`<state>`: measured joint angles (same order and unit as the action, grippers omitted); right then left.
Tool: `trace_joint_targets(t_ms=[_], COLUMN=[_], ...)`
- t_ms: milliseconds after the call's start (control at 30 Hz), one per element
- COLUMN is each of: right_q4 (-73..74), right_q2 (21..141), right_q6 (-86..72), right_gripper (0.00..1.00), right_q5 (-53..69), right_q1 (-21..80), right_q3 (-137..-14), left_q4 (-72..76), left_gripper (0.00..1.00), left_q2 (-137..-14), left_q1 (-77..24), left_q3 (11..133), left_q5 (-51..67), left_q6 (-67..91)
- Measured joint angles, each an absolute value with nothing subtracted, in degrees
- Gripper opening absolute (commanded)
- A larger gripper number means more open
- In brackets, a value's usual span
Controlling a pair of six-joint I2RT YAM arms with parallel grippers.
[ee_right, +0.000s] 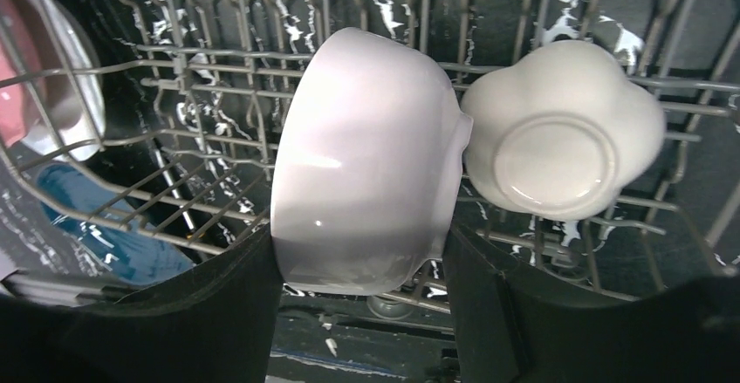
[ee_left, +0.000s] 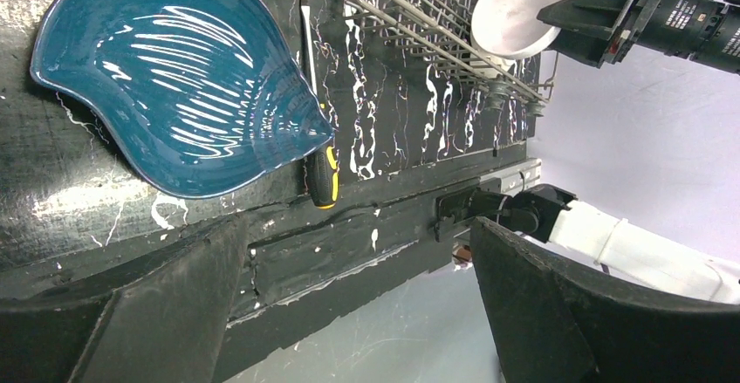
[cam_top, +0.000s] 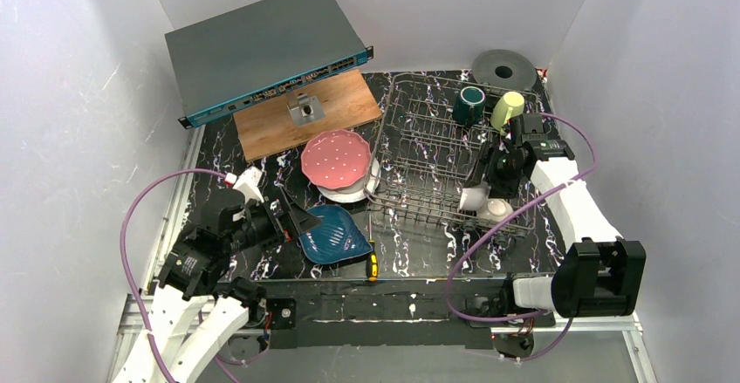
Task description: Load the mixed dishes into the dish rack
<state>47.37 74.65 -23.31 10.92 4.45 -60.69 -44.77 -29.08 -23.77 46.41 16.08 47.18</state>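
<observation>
The wire dish rack (cam_top: pixel 428 152) holds the dark teal mug (cam_top: pixel 469 104) and pale yellow-green mug (cam_top: pixel 508 109) at its far side. The white bowl (ee_right: pixel 366 156) lies on its side at the rack's near edge, next to the upturned cream flower-shaped dish (ee_right: pixel 558 130). My right gripper (ee_right: pixel 359 235) is shut on the bowl, a finger on each side. The pink dotted plate (cam_top: pixel 336 158) lies on the white plate (cam_top: pixel 349 195), left of the rack. The dark blue plate (ee_left: pixel 174 78) lies on the table. My left gripper (ee_left: pixel 356 226) is open and empty, just left of it.
A yellow-and-black screwdriver (cam_top: pixel 371 259) lies between the blue plate and the rack. A wooden board (cam_top: pixel 270 126) with a small metal part and a grey flat box (cam_top: pixel 262 47) sit at the back left. A grey roll (cam_top: pixel 504 69) is behind the rack.
</observation>
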Motion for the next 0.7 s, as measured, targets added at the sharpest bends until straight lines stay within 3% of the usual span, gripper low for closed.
trace_joint_targets(t_ms=[700], right_q4=[49.2], right_q2=[78.4], right_q6=[-21.9], right_gripper=[0.01], right_q5=[-1.0], right_q1=[8.9], right_q3=[-62.7], left_q4=[-43.3], left_gripper=[0.98], left_q2=[-28.7], left_q1=[-23.8], left_q3=[44.7], left_q5=[17.4], left_q6=[48.1])
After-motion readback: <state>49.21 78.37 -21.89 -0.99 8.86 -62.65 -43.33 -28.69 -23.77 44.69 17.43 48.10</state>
